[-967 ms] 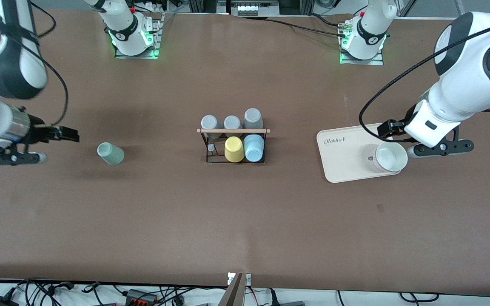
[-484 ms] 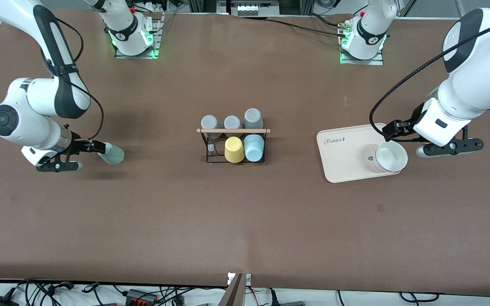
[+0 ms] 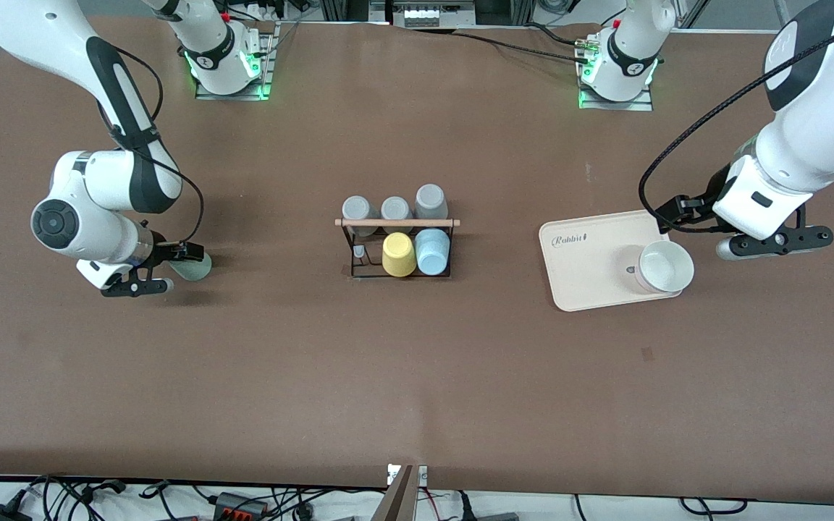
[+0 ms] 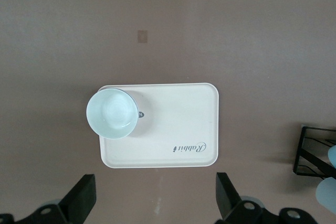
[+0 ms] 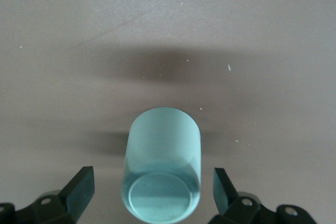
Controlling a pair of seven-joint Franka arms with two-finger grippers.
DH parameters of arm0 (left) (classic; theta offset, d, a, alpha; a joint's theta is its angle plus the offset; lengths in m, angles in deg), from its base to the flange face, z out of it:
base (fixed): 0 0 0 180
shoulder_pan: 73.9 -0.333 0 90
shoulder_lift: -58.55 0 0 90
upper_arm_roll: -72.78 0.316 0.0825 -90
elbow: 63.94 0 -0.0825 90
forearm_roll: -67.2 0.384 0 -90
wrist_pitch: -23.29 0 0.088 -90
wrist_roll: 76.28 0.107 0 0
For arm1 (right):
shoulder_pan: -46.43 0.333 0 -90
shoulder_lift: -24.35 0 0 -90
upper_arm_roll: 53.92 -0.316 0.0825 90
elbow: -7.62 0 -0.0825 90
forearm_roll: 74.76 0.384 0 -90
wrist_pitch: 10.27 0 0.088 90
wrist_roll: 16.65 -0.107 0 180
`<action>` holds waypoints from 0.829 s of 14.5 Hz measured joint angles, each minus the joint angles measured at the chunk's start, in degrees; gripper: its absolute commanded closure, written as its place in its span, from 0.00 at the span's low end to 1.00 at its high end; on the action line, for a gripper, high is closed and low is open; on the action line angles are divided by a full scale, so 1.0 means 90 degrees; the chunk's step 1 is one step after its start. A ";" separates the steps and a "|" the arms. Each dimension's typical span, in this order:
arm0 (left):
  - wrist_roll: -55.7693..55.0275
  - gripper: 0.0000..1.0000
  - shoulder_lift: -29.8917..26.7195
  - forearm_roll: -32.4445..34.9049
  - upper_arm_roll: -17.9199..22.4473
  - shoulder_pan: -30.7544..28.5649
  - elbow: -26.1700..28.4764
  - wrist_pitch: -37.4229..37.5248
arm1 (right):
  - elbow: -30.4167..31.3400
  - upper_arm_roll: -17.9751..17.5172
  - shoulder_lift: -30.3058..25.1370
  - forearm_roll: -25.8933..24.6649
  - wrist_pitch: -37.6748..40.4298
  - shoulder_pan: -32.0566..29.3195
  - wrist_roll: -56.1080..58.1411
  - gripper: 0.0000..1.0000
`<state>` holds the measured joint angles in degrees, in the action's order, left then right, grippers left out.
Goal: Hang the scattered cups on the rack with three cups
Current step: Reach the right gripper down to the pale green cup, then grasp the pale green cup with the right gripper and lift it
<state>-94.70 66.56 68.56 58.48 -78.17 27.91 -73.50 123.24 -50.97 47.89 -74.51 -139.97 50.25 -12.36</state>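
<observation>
Right gripper (image 5: 152, 187) open astride sage cup (image 5: 163, 169), rack's (image 3: 397, 223) 9 o'clock; your off-centre squeeze could tip it. Left gripper (image 4: 152, 200) open, waits.

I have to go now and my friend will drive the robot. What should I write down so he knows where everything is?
Right hand: open, down at the table around the sage green cup, which stands upside down toward the right arm's end of the table; not gripped yet.
Left hand: open, waiting in the air above the beige tray, which holds a white cup.
Rack: mid-table, with the light blue cup hung beside a yellow cup; three grey cups on its row farther from the front camera.
Done: light blue cup hung.
Left: grip the sage green cup and hang it on the rack.
</observation>
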 measured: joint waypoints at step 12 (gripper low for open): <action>0.0000 0.00 -0.0005 -0.0036 0.0000 -0.0010 0.0000 0.0000 | -0.0130 0.0011 0.0180 0.0000 -0.0100 -0.0012 0.0004 0.83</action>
<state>-94.70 66.52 68.24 58.48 -78.26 27.91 -73.50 122.06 -50.86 49.51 -74.50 -140.87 50.14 -12.33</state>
